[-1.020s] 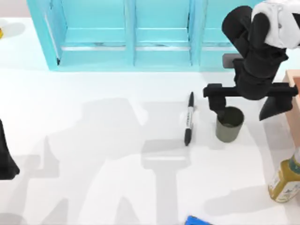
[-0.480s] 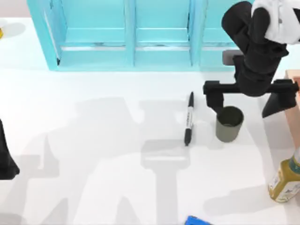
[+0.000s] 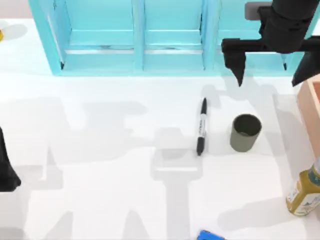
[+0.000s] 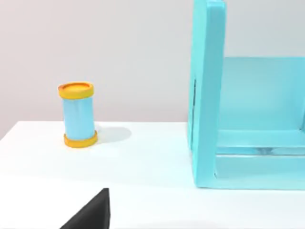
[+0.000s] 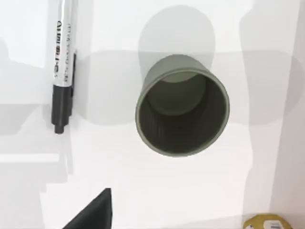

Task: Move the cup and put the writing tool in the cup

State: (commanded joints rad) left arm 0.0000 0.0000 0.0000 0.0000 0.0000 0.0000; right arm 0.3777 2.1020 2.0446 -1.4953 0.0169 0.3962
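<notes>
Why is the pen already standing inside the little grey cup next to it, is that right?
Not right. In the top view the pen lies flat on the table beside the cup, not in it. The right wrist view shows the cup empty.

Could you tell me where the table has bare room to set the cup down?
Free: the wide white stretch between the marker and the left gripper, in front of the shelf. Crowded: right of the cup, by the bottle and box.
</notes>
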